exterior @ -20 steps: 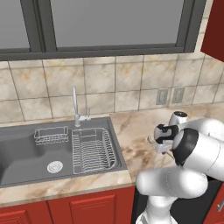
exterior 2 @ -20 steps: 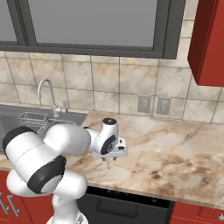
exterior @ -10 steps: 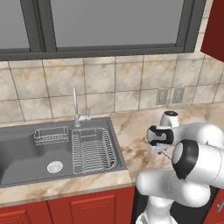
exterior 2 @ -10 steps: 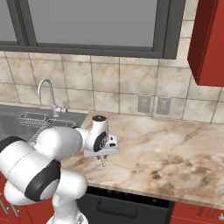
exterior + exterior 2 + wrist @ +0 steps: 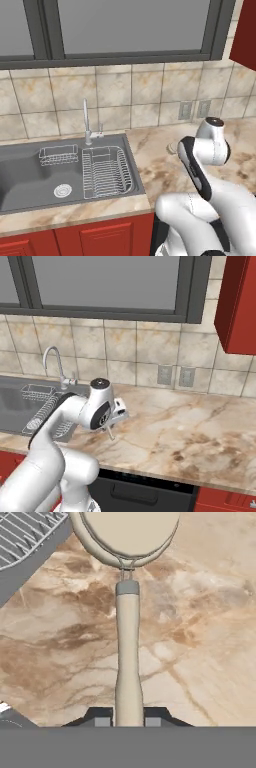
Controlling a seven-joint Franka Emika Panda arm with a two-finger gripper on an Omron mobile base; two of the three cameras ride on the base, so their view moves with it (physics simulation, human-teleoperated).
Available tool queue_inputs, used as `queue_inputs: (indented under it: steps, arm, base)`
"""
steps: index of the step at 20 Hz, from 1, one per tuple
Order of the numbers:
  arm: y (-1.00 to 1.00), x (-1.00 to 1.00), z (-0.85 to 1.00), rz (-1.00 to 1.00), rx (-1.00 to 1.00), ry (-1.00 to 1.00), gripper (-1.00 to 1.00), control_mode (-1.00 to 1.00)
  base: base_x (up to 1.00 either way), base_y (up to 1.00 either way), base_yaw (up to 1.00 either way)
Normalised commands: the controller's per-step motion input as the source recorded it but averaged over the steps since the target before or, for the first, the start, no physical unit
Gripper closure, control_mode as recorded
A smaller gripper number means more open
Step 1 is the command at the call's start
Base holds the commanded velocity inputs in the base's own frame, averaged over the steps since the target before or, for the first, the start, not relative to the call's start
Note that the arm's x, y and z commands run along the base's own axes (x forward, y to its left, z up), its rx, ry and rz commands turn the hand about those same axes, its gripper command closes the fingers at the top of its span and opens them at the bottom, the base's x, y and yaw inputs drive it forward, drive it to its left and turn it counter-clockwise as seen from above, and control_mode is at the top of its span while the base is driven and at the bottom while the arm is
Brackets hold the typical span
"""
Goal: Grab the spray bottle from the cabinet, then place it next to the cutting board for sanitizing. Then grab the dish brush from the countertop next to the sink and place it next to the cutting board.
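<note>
Above the marbled table beside the sink, the hand holds the dish brush; it is already lifted.

Pale beige dish brush with a grey collar; beige countertop marbled brown; dark grey sink beside it; red cabinet above.

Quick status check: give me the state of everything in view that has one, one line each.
gripper: shut on the dish brush handle.
dish brush: gripped between the fingers, over the countertop.
tap: no water running.
sink: no dishes in it, wire racks empty.
cabinet: door closed.
</note>
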Motion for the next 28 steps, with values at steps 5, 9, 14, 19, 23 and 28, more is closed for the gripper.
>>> queue_inputs:
  steps: [5, 9, 14, 19, 23, 28]
  arm:
    - [0.02, -0.9, 1.0, 0.32, 0.01, -0.37, 1.0, -1.0]
    - [0.14, -0.73, 1.0, 0.21, 0.04, -0.36, 1.0, -1.0]
    - [0.3, -0.45, 1.0, 0.1, 0.0, -0.33, 1.0, -1.0]
    - [0.27, -0.64, 1.0, 0.03, 0.01, -0.29, 1.0, -1.0]
    - [0.29, -0.64, 0.98, 0.0, 0.07, -0.24, 1.0, -1.0]
    - [0.34, -0.33, 0.68, 0.0, 0.15, -0.08, 1.0, -1.0]
  base:
    - [0.0, 0.0, 0.0]
    - [0.0, 0.0, 0.0]
    - [0.0, 0.0, 0.0]
    - [0.0, 0.0, 0.0]
    - [0.0, 0.0, 0.0]
    - [0.0, 0.0, 0.0]
